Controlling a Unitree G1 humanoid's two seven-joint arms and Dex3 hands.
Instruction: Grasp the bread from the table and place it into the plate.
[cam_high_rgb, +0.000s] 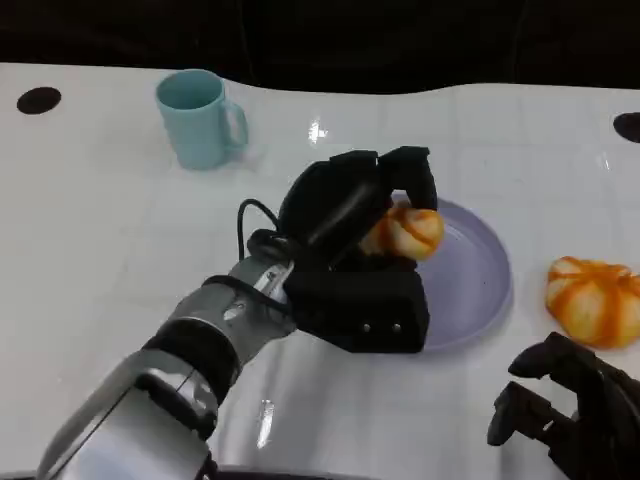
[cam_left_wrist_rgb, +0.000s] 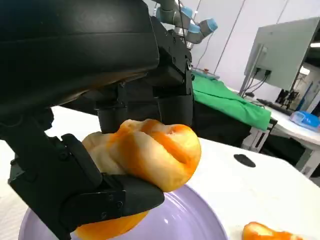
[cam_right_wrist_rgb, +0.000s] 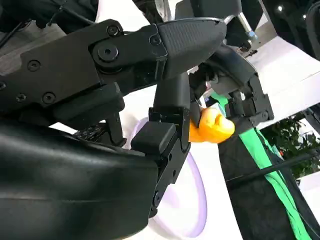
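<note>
The bread (cam_high_rgb: 405, 232) is a small orange and cream roll. The left hand (cam_high_rgb: 355, 250) holds it, with black fingers (cam_left_wrist_rgb: 100, 195) wrapped around it from both sides. In the left wrist view the roll (cam_left_wrist_rgb: 150, 152) sits just above the purple plate (cam_left_wrist_rgb: 195, 225), squeezed between the fingers. In the head view the held roll is over the left part of the plate (cam_high_rgb: 480, 280). I cannot tell if the roll touches the plate.

There are two breads. The second bread (cam_high_rgb: 592, 298) lies on the white table (cam_high_rgb: 100, 230), just to the right of the plate and not touching it.

There is one plate. It is round and light purple.

The right hand (cam_high_rgb: 565, 405) is low at the near right of the table, close to the second bread. Its fingers are curled in and it holds nothing.

There is one cup. The light blue cup (cam_high_rgb: 200, 118) stands upright at the far left, well apart from the plate. Its handle points to the right.
</note>
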